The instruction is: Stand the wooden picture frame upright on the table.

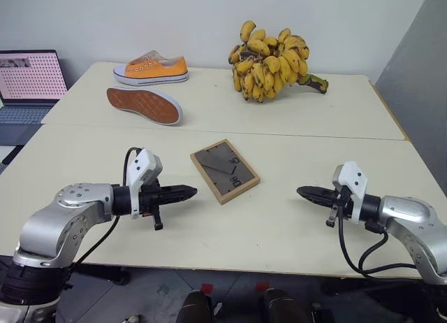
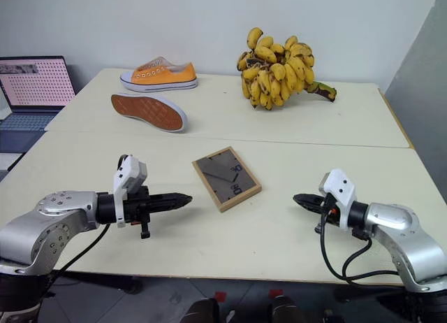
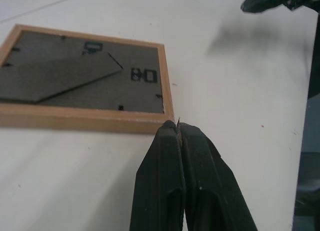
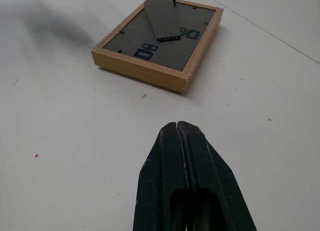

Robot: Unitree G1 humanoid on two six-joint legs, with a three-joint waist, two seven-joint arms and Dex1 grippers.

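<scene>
The wooden picture frame (image 1: 225, 170) lies flat on the cream table (image 1: 293, 228), face down, its dark back board and folded stand turned up. It sits between my two grippers. My left gripper (image 1: 191, 191) hovers just left of the frame, shut and empty, its tip a short way from the frame's near corner (image 3: 167, 120). My right gripper (image 1: 302, 192) hangs to the frame's right, farther off, also shut with nothing in it. From the right wrist the frame (image 4: 160, 41) shows its wooden side wall and back.
At the back of the table lie an orange sneaker (image 1: 151, 68) upright, a second shoe (image 1: 144, 105) on its side with the sole showing, and a big bunch of bananas (image 1: 272, 63). A laptop (image 1: 28, 82) stands off the table's left edge.
</scene>
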